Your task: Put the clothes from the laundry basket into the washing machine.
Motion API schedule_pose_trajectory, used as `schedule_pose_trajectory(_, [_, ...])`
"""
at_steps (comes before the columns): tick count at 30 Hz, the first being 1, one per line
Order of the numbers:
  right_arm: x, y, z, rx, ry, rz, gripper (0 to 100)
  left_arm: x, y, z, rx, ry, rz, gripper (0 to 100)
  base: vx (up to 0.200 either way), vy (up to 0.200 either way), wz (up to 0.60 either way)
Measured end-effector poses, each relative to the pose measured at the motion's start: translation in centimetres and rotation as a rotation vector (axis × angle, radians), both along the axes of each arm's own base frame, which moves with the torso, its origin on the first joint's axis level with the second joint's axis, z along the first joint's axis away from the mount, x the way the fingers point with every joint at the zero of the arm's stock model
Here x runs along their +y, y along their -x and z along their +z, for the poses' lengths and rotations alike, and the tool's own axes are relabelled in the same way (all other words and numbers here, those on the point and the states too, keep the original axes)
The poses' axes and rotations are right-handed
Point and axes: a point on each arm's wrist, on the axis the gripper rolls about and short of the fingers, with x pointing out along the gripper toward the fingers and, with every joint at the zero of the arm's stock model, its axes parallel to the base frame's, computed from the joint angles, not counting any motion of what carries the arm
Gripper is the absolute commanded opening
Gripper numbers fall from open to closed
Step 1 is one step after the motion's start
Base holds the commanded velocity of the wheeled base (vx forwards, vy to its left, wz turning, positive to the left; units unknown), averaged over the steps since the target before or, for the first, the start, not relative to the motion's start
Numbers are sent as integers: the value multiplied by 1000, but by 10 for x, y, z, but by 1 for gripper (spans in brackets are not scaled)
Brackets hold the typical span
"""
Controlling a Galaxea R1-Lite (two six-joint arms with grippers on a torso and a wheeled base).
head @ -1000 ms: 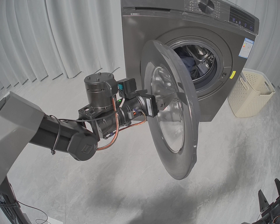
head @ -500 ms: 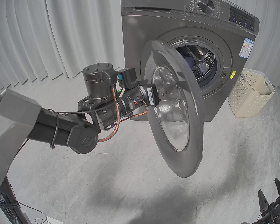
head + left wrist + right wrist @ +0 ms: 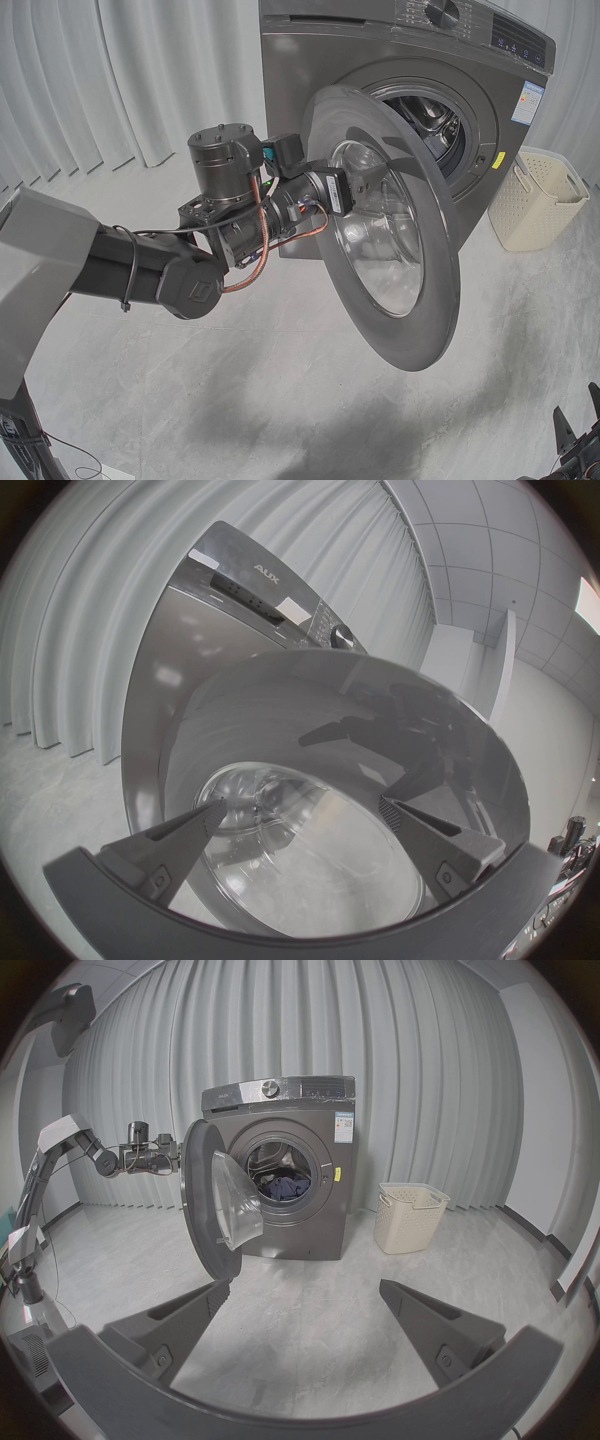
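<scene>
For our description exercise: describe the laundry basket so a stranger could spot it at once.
Find the grey washing machine with its round door swung open. On the floor to its right stands the laundry basket: the only cream, perforated tub there.

The room holds one left claw (image 3: pixel 301 805) and one right claw (image 3: pixel 303 1288), one washing machine (image 3: pixel 300 81) with one door (image 3: pixel 440 281) just before the left claw, one laundry basket (image 3: pixel 525 212) well beyond it, and one dark heap of clothes (image 3: pixel 284 1188).
</scene>
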Motion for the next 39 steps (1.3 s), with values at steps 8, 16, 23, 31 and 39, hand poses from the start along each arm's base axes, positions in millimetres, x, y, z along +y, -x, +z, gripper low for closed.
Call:
schedule_pose_trajectory(8, [0,0,0,0,0,-1,100,-7,-3,4,-14,22,18,100,0,0,0])
schedule_pose_trajectory(16, [0,0,0,0,0,0,100,-18,-10,5,-13,28,10,100,0,0,0])
schedule_pose_trajectory(23, [0,0,0,0,0,0,100,-27,-18,9,-13,49,26,100,0,0,0])
schedule_pose_trajectory(31, [0,0,0,0,0,0,100,-38,-36,15,-5,127,107,100,0,0,0])
schedule_pose_trajectory(39, [0,0,0,0,0,0,100,-49,-55,18,-22,219,189,100,0,0,0])
